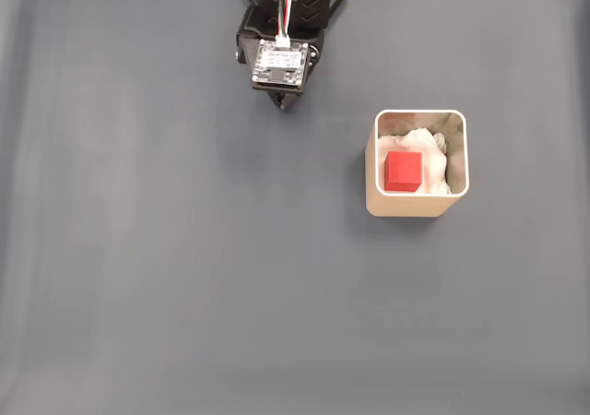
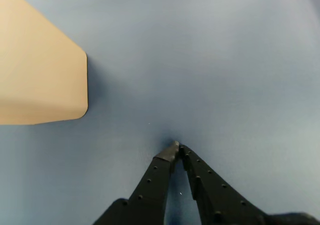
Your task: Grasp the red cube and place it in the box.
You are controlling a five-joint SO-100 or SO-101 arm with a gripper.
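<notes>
Fixed view, looking straight down: the box (image 1: 417,206) is seen standing upright on the grey tabletop (image 1: 184,277), right of centre. It is beige, square with rounded corners, thin-walled, with a pale rim. White padding (image 1: 426,142) is seen bunched inside, mostly along the far and right inner walls.

The red cube (image 1: 403,171) is located inside the box, resting on the padding, slightly left of the box's centre. Its top face is visible and roughly level; its edges are set nearly parallel to the box walls. A narrow gap is seen between the cube and the left wall, and a wider one to the right wall, where the padding is heaped. No other contents are noted in the box.

The arm is seen at the top edge of the fixed view, left of the box and well apart from it. A small circuit board (image 1: 279,65) with red, white and black wires is carried on its upper side. The tool (image 1: 287,103) points down toward the tabletop below the board.

Wrist view: the tool (image 2: 177,147) enters from the bottom edge. Its two black fingers (image 2: 155,180) are brought together at the tips, with nothing held between them. The tips are seen just above bare tabletop. The outer wall of the box (image 2: 40,75) is recorded at the left edge; its interior is not visible from here.
</notes>
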